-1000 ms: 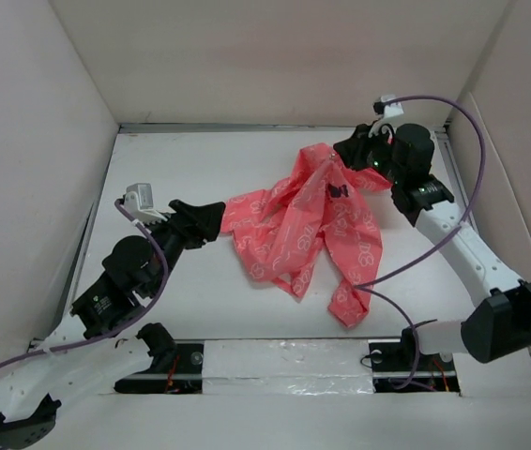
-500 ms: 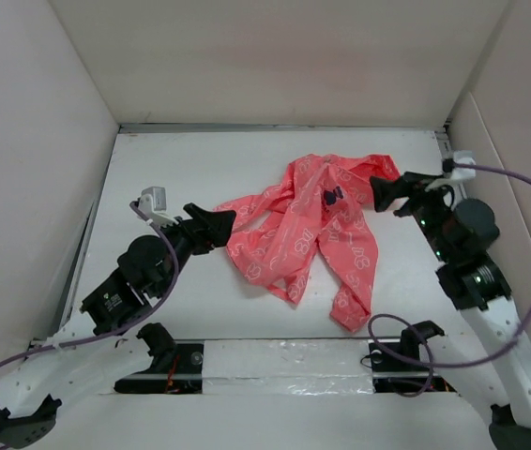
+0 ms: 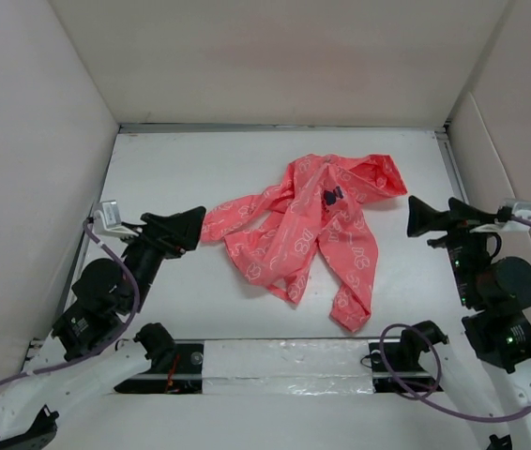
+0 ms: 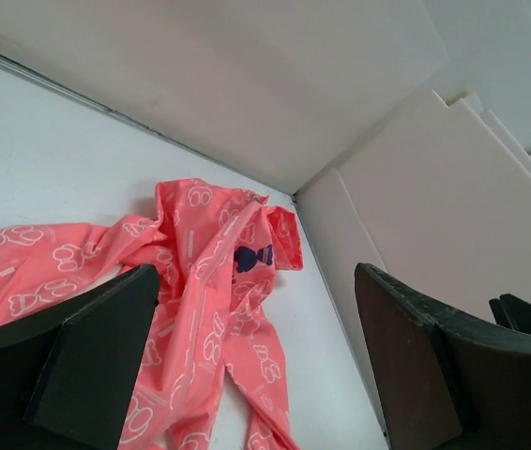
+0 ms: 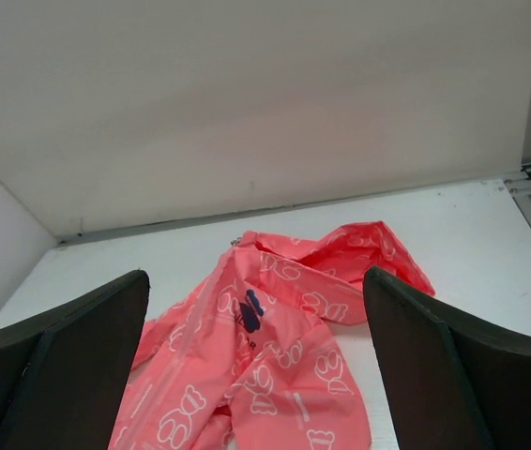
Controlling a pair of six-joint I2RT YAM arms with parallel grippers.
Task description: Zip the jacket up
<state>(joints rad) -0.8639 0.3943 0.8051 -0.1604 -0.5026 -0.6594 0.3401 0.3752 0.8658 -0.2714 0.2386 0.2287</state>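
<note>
The coral-pink jacket (image 3: 303,225) lies crumpled on the white table, open, with its dark tag (image 3: 331,196) facing up. My left gripper (image 3: 193,225) is open and empty, just left of the jacket's left sleeve end. My right gripper (image 3: 416,217) is open and empty, a short way right of the jacket. The left wrist view shows the jacket (image 4: 200,300) and tag (image 4: 252,257) beyond the left gripper (image 4: 256,281). The right wrist view shows the jacket (image 5: 284,347), its tag (image 5: 251,305) and a pale zipper strip (image 5: 186,347) beyond the right gripper (image 5: 254,277).
White walls (image 3: 275,56) enclose the table on the left, back and right. A metal rail (image 3: 275,127) runs along the back edge. Purple cables (image 3: 106,253) hang from both arms. The arm bases (image 3: 284,361) sit at the near edge.
My right gripper has let go of the jacket's top and pulled back to the right and nearer. My left gripper has drawn back left off the sleeve. The jacket has settled flatter.
</note>
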